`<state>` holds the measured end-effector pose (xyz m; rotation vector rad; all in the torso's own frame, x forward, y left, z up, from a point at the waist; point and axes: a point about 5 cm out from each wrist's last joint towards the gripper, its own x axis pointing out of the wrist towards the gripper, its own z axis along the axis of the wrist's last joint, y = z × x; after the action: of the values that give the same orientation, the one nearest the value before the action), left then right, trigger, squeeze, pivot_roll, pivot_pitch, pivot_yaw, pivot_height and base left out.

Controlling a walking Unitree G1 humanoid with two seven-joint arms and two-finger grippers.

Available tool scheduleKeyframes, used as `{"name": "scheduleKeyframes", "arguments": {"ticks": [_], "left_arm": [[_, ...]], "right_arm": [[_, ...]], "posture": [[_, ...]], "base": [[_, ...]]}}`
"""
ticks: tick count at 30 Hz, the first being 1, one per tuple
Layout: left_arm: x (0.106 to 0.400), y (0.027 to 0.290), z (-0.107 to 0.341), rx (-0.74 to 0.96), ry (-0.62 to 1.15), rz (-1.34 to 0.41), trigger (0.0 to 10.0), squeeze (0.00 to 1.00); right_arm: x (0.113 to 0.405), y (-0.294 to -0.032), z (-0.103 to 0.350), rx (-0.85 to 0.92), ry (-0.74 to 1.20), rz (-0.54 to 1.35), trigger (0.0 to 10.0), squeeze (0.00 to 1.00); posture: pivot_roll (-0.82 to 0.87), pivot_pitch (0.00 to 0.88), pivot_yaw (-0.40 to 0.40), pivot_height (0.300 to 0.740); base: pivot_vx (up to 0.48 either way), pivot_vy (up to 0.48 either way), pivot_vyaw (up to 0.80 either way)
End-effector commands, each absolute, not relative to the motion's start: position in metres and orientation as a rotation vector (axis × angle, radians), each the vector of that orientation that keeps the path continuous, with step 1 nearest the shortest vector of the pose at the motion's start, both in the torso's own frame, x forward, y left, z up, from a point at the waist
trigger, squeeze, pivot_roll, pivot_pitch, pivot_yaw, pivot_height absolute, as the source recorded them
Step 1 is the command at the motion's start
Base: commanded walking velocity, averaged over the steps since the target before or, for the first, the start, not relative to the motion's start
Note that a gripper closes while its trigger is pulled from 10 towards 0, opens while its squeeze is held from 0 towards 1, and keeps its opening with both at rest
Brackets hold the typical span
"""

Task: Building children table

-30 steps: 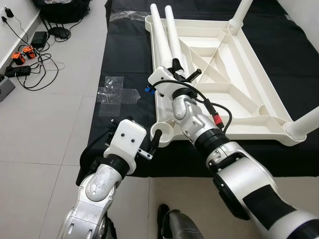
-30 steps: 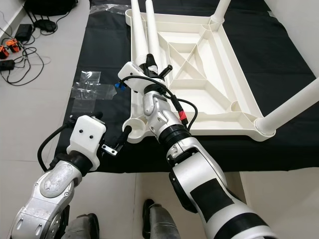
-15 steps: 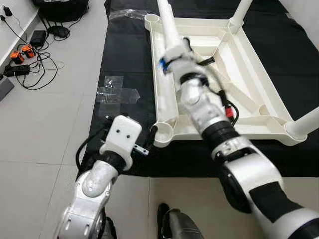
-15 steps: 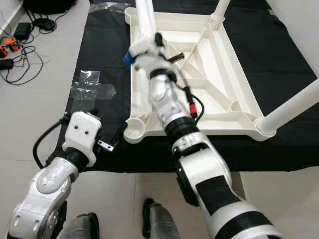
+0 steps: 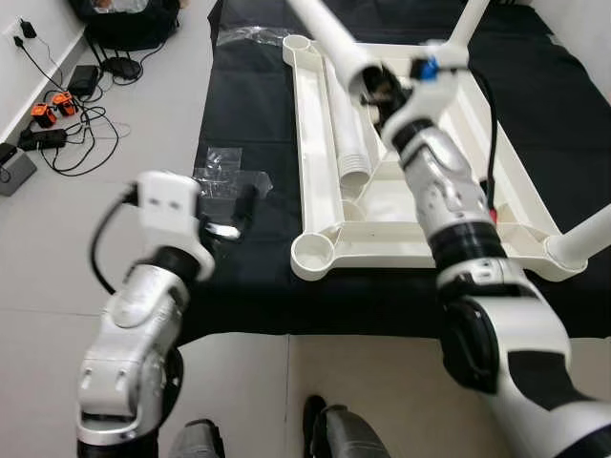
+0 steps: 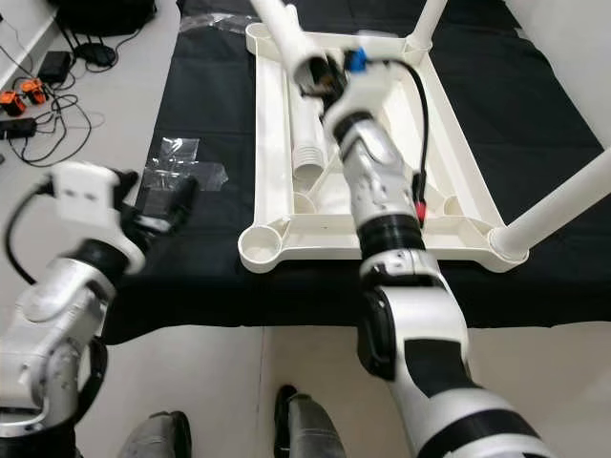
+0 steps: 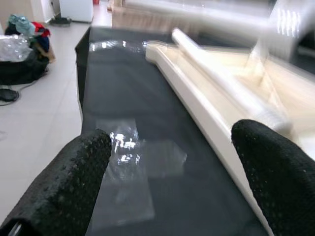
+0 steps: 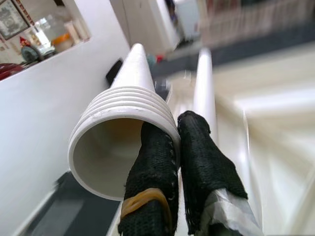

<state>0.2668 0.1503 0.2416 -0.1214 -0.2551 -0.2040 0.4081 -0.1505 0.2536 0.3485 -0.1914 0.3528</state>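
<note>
The white table top [image 5: 307, 143] lies upside down on a black mat [image 5: 248, 95]. Legs stand in its far right corner [image 5: 468, 24] and near right corner [image 5: 582, 243]. My right gripper [image 5: 377, 88] is shut on the threaded rim of a loose white leg [image 5: 325, 33], held up over the table's far left part. In the right wrist view one finger [image 8: 152, 147] sits inside the leg's [image 8: 123, 113] mouth, the other outside. A second loose leg [image 5: 348, 143] lies in the table top. My left gripper [image 5: 243, 205] hangs open over the mat, left of the empty near-left socket [image 5: 313, 253].
Clear plastic wrap [image 5: 224, 167] lies at the mat's left edge. Cables and chargers [image 5: 57, 124] and a black bag [image 5: 124, 14] sit on the tiled floor at the far left. My feet [image 5: 325, 429] stand just before the mat's near edge.
My right gripper has lifted one leg out of the table top, up and away from me. My left gripper has drawn back from the near-left socket to the left.
</note>
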Motion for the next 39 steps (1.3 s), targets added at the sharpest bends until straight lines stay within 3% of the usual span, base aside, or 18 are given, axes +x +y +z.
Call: {"name": "scheduleKeyframes", "arguments": {"ticks": [1,6,10,15,17,22,24,30,39], "left_arm": [[0.268,0.147,0.238,-0.173,-0.230,-0.246,10.0,0.00],[0.268,0.143,0.241,-0.221,-0.243,-0.288,10.0,0.00],[0.274,0.141,0.238,-0.366,-0.238,-0.274,10.0,0.00],[0.278,0.145,0.240,-0.416,-0.242,-0.261,10.0,0.00],[0.287,0.150,0.248,-0.524,-0.267,-0.272,10.0,0.00],[0.293,0.154,0.253,-0.576,-0.282,-0.266,10.0,0.00],[0.301,0.159,0.269,-0.683,-0.351,-0.341,10.0,0.00],[0.307,0.164,0.279,-0.767,-0.391,-0.429,10.0,0.00],[0.322,0.174,0.274,-0.948,-0.370,-0.460,10.0,0.00]], "right_arm": [[0.405,-0.147,0.253,0.408,-0.193,0.417,0.0,0.00],[0.398,-0.145,0.239,0.465,-0.170,0.462,0.0,0.00],[0.384,-0.127,0.243,0.665,-0.195,0.613,0.0,0.00],[0.382,-0.126,0.247,0.739,-0.191,0.649,0.0,0.00],[0.377,-0.127,0.244,0.807,-0.153,0.717,0.0,0.00],[0.374,-0.126,0.242,0.825,-0.140,0.735,0.0,0.00],[0.365,-0.121,0.233,0.829,-0.109,0.786,0.0,0.00],[0.355,-0.116,0.229,0.827,-0.084,0.837,0.0,0.00],[0.345,-0.110,0.231,0.847,-0.055,0.905,0.0,0.00]], "posture": [[0.05,0.112,-0.073,0.740],[0.05,0.100,-0.073,0.740],[0.05,0.072,-0.068,0.740],[0.05,0.072,-0.075,0.740],[0.04,0.069,-0.078,0.740],[0.04,0.067,-0.079,0.740],[0.04,0.067,-0.077,0.740],[0.04,0.068,-0.074,0.740],[0.04,0.070,-0.069,0.740]], "base": [[0.000,0.000,0.00],[0.000,0.000,0.00],[0.000,0.000,0.00],[0.000,0.000,0.00],[0.000,0.000,0.00],[0.000,0.000,0.00],[0.000,0.000,0.00],[0.000,0.000,0.00],[0.000,0.000,0.00]]}}
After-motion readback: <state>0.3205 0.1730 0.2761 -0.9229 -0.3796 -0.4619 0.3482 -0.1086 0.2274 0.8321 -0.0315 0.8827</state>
